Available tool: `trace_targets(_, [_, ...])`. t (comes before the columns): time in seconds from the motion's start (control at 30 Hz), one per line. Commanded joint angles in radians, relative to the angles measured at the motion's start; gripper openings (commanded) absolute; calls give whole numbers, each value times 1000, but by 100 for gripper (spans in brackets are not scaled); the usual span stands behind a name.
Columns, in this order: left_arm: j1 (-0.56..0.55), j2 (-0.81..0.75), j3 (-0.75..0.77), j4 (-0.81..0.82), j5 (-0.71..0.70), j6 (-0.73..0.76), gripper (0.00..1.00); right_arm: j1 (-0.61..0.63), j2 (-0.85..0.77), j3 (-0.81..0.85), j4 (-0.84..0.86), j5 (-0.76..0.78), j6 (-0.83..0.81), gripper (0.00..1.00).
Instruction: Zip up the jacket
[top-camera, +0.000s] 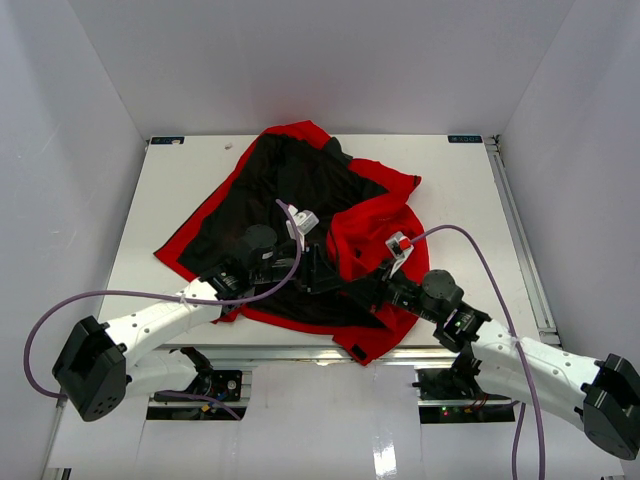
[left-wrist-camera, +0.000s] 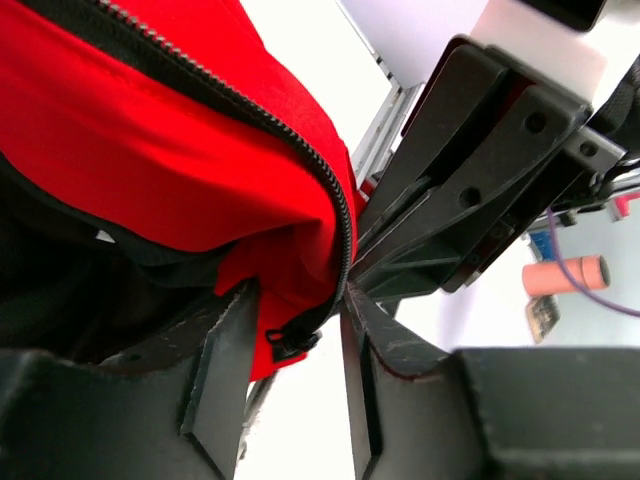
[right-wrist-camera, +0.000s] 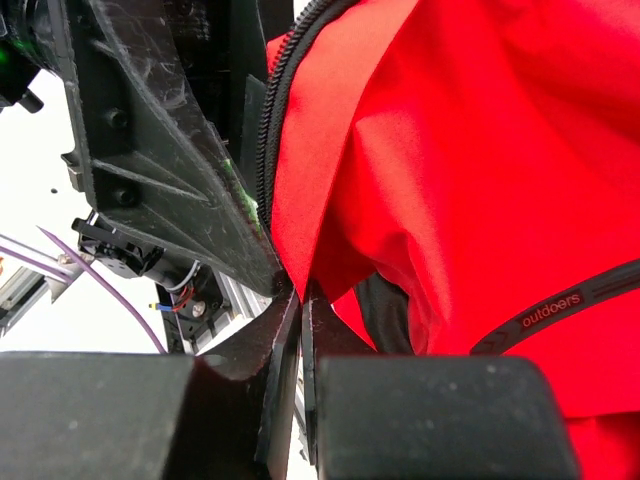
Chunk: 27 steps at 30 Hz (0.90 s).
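Observation:
The red jacket (top-camera: 375, 215) lies crumpled on the white table (top-camera: 460, 190), its black lining (top-camera: 270, 190) turned up. My left gripper (top-camera: 318, 268) is at its near middle. In the left wrist view my left gripper (left-wrist-camera: 295, 300) is open, jaws apart, with a red fold (left-wrist-camera: 150, 150), the dark zipper teeth (left-wrist-camera: 250, 105) and the zipper slider (left-wrist-camera: 290, 340) between the fingertips. My right gripper (top-camera: 365, 288) meets it from the right. In the right wrist view my right gripper (right-wrist-camera: 300, 295) is shut on a thin red edge of the jacket (right-wrist-camera: 450, 150) beside the zipper teeth (right-wrist-camera: 275, 120).
The two grippers nearly touch; the right one's body (left-wrist-camera: 480, 170) fills the left wrist view and the left one's body (right-wrist-camera: 170, 150) fills the right wrist view. Purple cables (top-camera: 130, 295) loop from both wrists. A metal rail (top-camera: 520, 230) runs along the table's right edge. White walls enclose the table.

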<state>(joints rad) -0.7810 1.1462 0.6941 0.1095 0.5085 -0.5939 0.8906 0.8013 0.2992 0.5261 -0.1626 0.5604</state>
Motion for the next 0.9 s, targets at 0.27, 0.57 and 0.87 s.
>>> trace_targets(0.27, [-4,-51,-16,96,117,-19,1,11,-69,17,58,-41,-91,49])
trace_targets(0.57, [0,-52,-14,150,258,-29,0,11,-87,37,33,-113,-181,55])
trace_targets(0.87, [4,-31,-17,200,329,-42,0,11,-78,44,54,-219,-246,45])
